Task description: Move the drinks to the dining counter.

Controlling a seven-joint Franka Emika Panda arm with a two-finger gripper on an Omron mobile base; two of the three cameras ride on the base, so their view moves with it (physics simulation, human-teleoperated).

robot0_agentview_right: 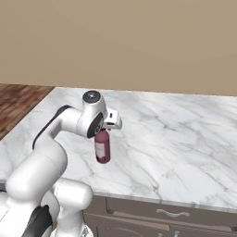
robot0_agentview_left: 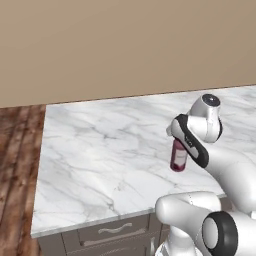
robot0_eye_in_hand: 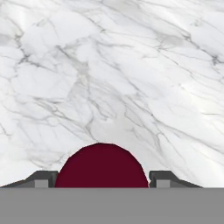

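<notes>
Maroon bottle [robot0_eye_in_hand: 101, 166] sits clamped by its top in the end effector [robot0_eye_in_hand: 101, 180], over the marbled bench [robot0_agentview_left: 100, 150]. Risk: release before its base touches down could topple it; contact unclear.

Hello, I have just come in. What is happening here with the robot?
The white robot arm holds a maroon bottle from above over the dining counter, near its front edge. The gripper has its jaws closed on either side of the bottle's dark-red cap. Whether the bottle's base already rests on the marble top, I cannot tell.
</notes>
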